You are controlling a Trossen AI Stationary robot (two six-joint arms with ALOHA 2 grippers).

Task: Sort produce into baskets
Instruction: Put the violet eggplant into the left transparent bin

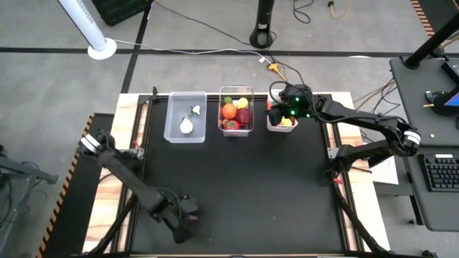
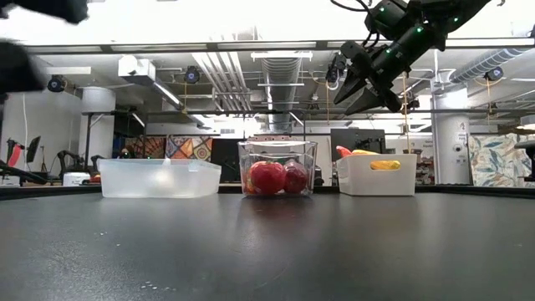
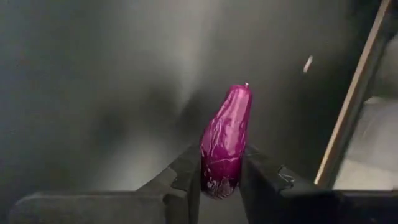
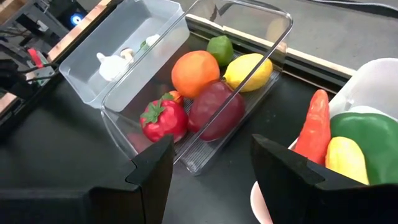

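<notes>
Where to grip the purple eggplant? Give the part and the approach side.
Grip the purple eggplant across its thick end, approaching along its length from that end: it is held above the table and tapers to a narrow tip. The left end effector's fingers pinch that part; the right end effector hangs open over the white bin.

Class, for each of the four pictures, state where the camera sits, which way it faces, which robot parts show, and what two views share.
High: overhead, facing down; both arms, three baskets.
Low: table height, facing across; right gripper above the white basket.
Left wrist: on the left arm; fingers grip a purple eggplant.
Right wrist: on the right arm; open fingers over the white basket.
Shared: red apple, also in the low view.
</notes>
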